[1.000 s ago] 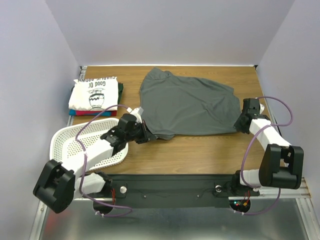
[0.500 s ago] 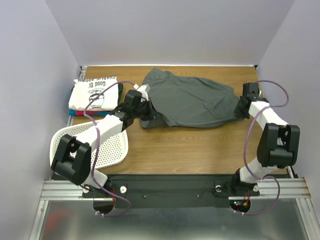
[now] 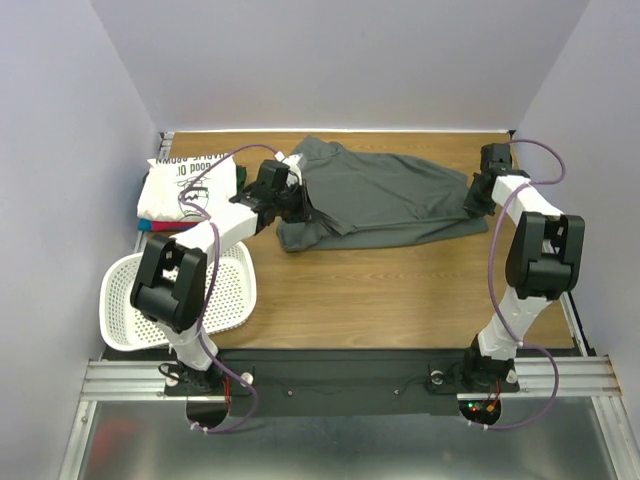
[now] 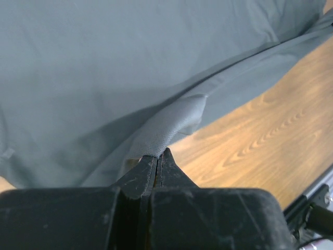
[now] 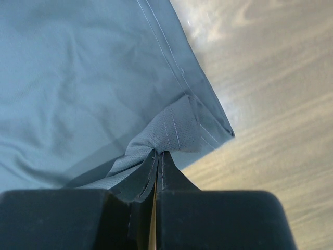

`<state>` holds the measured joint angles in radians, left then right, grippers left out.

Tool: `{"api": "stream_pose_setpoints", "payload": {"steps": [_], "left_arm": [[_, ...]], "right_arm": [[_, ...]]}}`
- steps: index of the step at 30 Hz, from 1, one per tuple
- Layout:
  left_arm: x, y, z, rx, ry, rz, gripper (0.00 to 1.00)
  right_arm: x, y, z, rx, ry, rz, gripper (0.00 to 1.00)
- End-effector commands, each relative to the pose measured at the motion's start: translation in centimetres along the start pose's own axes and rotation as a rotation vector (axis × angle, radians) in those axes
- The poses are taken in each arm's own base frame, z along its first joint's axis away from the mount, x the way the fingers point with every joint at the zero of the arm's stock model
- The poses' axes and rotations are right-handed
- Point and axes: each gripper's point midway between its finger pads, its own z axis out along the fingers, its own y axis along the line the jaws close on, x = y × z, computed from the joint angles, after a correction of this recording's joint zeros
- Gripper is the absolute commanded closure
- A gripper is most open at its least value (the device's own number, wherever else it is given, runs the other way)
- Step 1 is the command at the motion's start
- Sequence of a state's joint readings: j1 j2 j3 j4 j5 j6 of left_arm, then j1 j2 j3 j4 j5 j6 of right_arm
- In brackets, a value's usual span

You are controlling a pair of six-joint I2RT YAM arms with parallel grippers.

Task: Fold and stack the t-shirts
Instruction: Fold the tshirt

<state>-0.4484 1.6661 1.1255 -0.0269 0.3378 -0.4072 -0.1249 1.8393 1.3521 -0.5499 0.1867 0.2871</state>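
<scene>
A dark charcoal-grey t-shirt point(image 3: 385, 200) lies folded over on itself across the back of the wooden table. My left gripper point(image 3: 298, 200) is shut on its left edge; the left wrist view shows cloth point(image 4: 166, 127) pinched between the shut jaws point(image 4: 158, 153). My right gripper point(image 3: 470, 200) is shut on the shirt's right hemmed corner point(image 5: 179, 130), seen at the jaws point(image 5: 157, 155) in the right wrist view. A white t-shirt with dark print point(image 3: 190, 185) tops a folded stack with red and blue edges point(image 3: 165, 227) at the back left.
A white perforated plastic basket point(image 3: 125, 300) sits at the front left, partly under my left arm. Lilac walls close in the left, back and right. Bare wood table point(image 3: 400, 290) lies in front of the shirt.
Both grippers have carried the shirt's near edge toward the back, folding the charcoal shirt over itself into a narrower band. Both arms have stretched further back.
</scene>
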Motion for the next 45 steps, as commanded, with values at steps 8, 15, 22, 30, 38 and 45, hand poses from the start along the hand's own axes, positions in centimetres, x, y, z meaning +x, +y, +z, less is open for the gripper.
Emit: {"api": "stream_pose_setpoints", "payload": {"steps": [8,15,22,30,38,45], "left_arm": [[-5.3,0.1,0.6,0.026,-0.068,0.054,1.00],[-6.3,1.2,1.6,0.018,-0.070,0.045,1.00],[-7.8,1.5,2.9,0.062,-0.072,0.028,0.98],[-14.2,2.4,1.6,0.052,-0.250,-0.050,0.18],[-10.1,0.6,0.0,0.091,-0.250,-0.069,0.14],[-3.6,-2.4,0.5,0.174,-0.155,-0.089,0.14]], "right_arm": [[-2.5,1.2,1.2,-0.024,0.004,-0.029,0.99],[-3.3,1.8,1.6,-0.046,0.001,-0.032,0.99],[-4.1,2.2,2.2,-0.049,-0.003,-0.036,0.99],[-6.1,3.4,1.1,-0.105,-0.046,-0.031,0.49],[-5.2,5.1,-2.2,-0.145,-0.095,-0.079,0.39],[-3.0,4.4,-1.5,-0.118,-0.072,-0.048,0.37]]}}
